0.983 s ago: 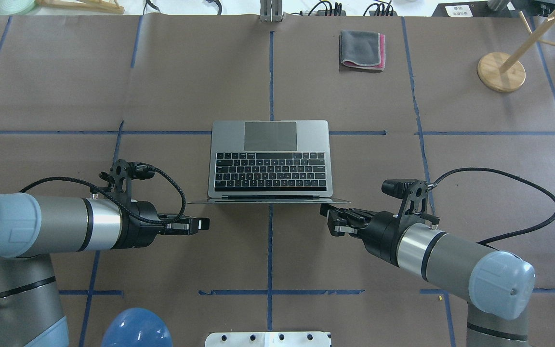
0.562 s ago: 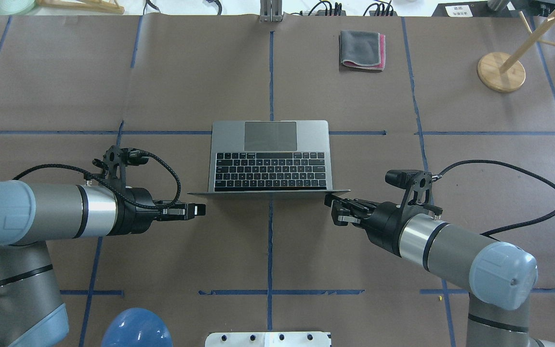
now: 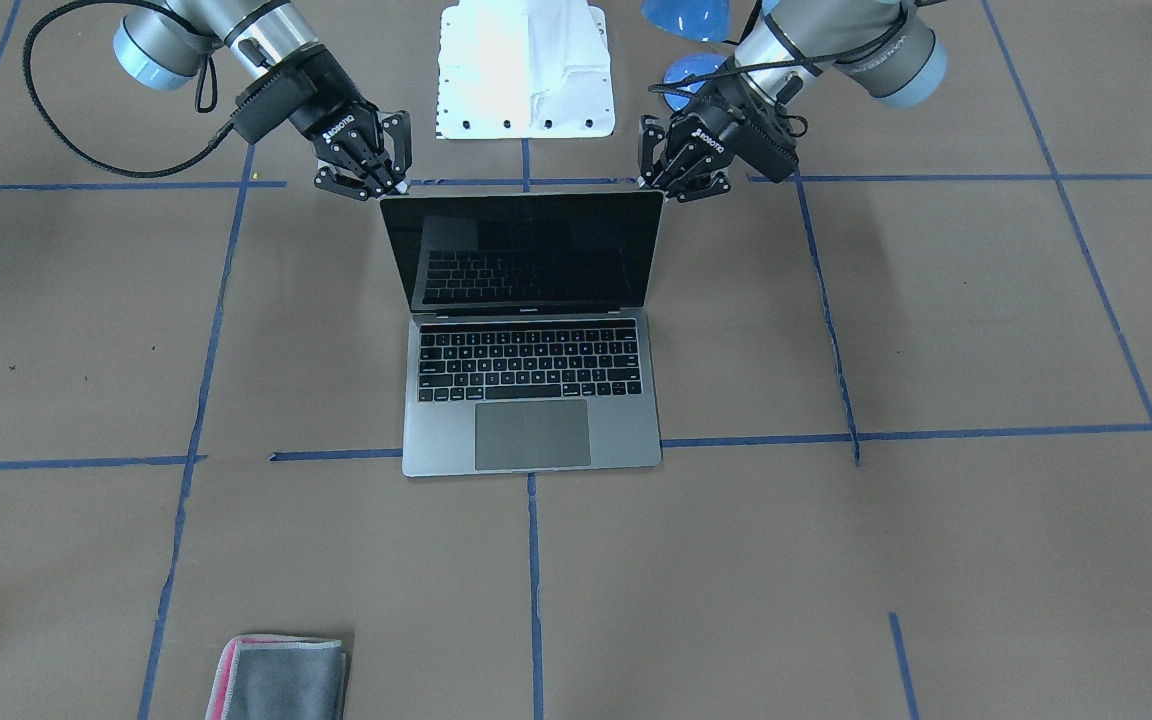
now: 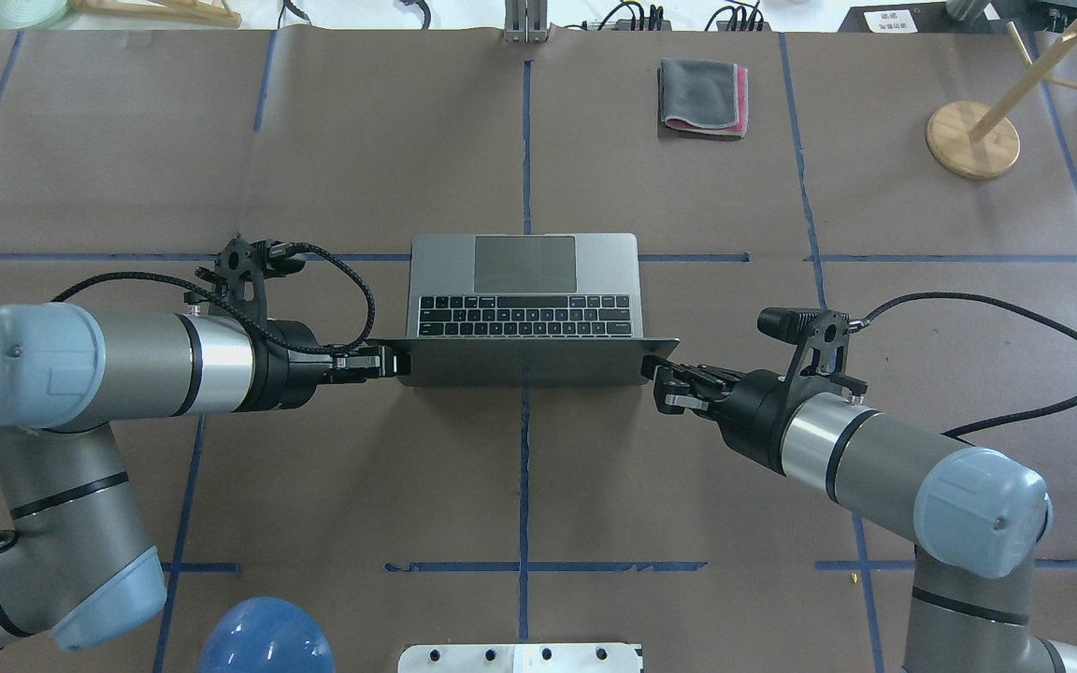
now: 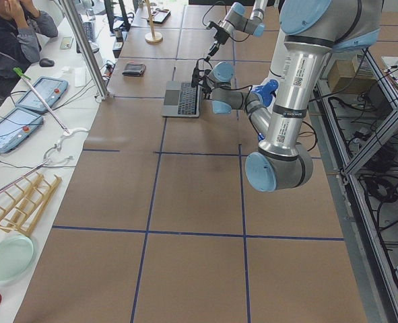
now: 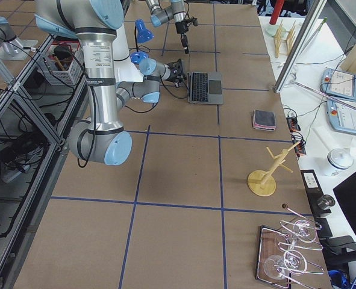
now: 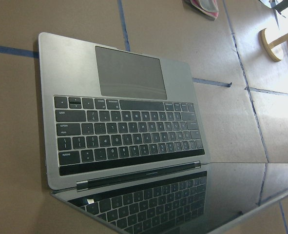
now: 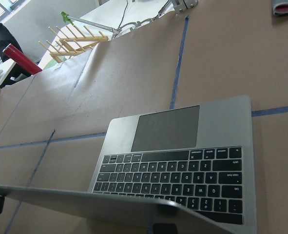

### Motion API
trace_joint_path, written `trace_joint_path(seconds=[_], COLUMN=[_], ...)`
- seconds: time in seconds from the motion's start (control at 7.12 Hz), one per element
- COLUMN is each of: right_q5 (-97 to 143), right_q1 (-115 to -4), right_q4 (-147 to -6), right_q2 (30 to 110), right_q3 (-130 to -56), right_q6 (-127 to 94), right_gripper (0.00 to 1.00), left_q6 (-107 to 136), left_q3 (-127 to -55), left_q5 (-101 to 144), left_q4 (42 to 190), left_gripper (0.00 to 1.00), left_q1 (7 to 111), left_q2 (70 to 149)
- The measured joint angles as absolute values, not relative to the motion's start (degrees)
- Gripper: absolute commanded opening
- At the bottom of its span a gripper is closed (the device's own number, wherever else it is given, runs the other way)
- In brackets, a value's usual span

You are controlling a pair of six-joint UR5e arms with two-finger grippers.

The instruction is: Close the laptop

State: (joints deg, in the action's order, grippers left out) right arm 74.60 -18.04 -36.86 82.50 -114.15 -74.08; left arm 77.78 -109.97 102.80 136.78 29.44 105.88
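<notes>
Brown paper covers the table (image 4: 127, 140), ruled into squares by blue tape (image 4: 526, 140), and the laptop (image 4: 524, 280) sits at its middle with the hinge toward the robot's edge and the trackpad toward the far edge. Its lid leans forward over the keyboard, so from overhead the grey back shows as a band and the rear key rows are hidden. The left gripper (image 4: 387, 363) is at the lid's left upper corner and the right gripper (image 4: 660, 385) at its right upper corner, both behind the screen. Each has its fingers shut and nothing between them; from where I stand I cannot tell whether the tips actually press the lid. A braided cable (image 4: 356, 290) loops off the left wrist just beside the laptop's left side, and another cable (image 4: 1015, 313) arcs wide off the right wrist. A folded grey-and-pink cloth (image 4: 702, 95) lies near the far edge, right of centre, well apart from the laptop. A wooden stand (image 4: 972, 140) on a round base is toward the far right corner.
</notes>
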Motion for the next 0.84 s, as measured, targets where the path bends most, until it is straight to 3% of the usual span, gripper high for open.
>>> trace_joint_path(seconds=[0.84], right_q5=[76.6], right_q1=[-23.1], right_q4=[-48.9], right_q2=[77.4], right_q3=[-114.0], right_q6=[-75.1], right_gripper=[0.03], left_q6=[77.9], left_q3=[-106.6], left_q5=[102.9], left_q4=[136.5], left_gripper=[0.0], left_q1=[32.1], left_q2=[107.4])
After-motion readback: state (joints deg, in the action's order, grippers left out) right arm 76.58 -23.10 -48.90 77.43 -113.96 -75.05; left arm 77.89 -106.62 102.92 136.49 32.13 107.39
